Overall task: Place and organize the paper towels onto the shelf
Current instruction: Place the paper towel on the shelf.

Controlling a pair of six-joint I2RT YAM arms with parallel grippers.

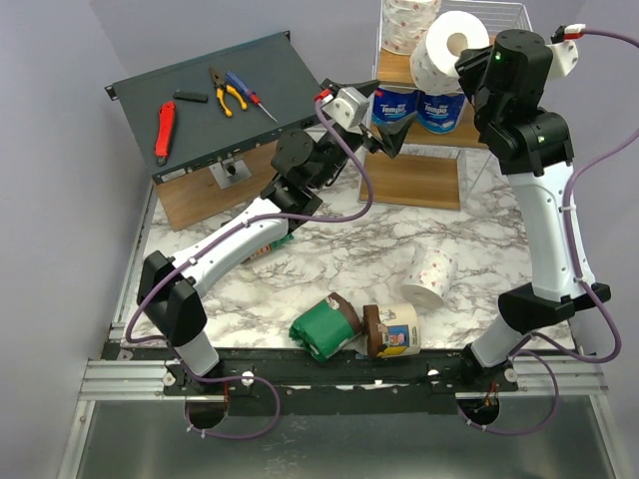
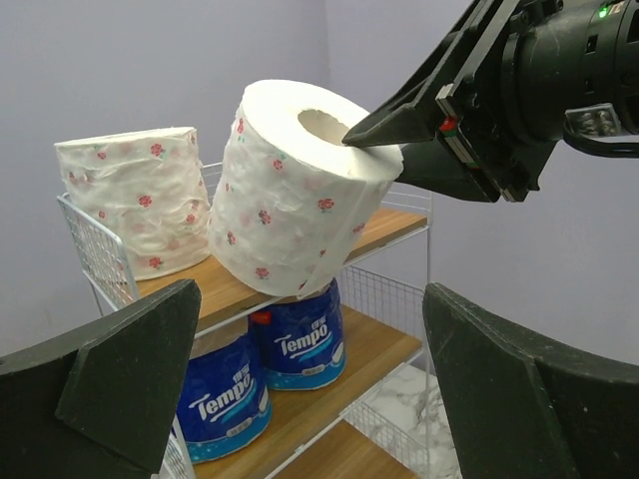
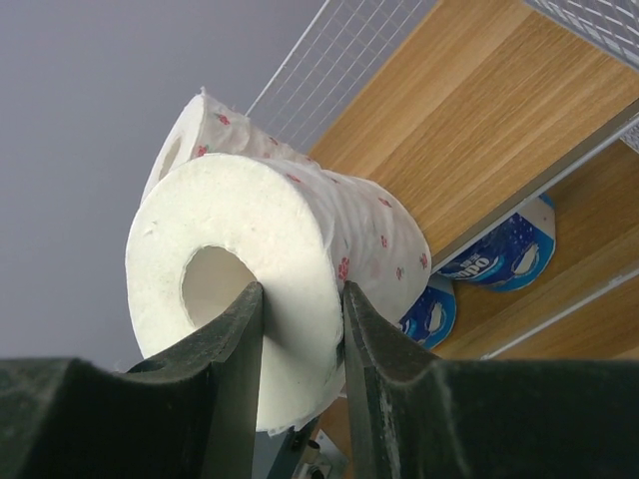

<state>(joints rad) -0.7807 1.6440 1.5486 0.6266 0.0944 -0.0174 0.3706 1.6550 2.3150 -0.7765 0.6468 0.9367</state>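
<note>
Pinching speckled roll [image 3: 300,220], right claw [image 3: 302,299] half-closed.

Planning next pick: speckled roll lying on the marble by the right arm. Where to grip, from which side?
Probably the wall at its end: the speckled roll lies on its side, that end facing the near edge. Come in from there, one finger in the core, the way the right gripper pinches the held roll.
</note>
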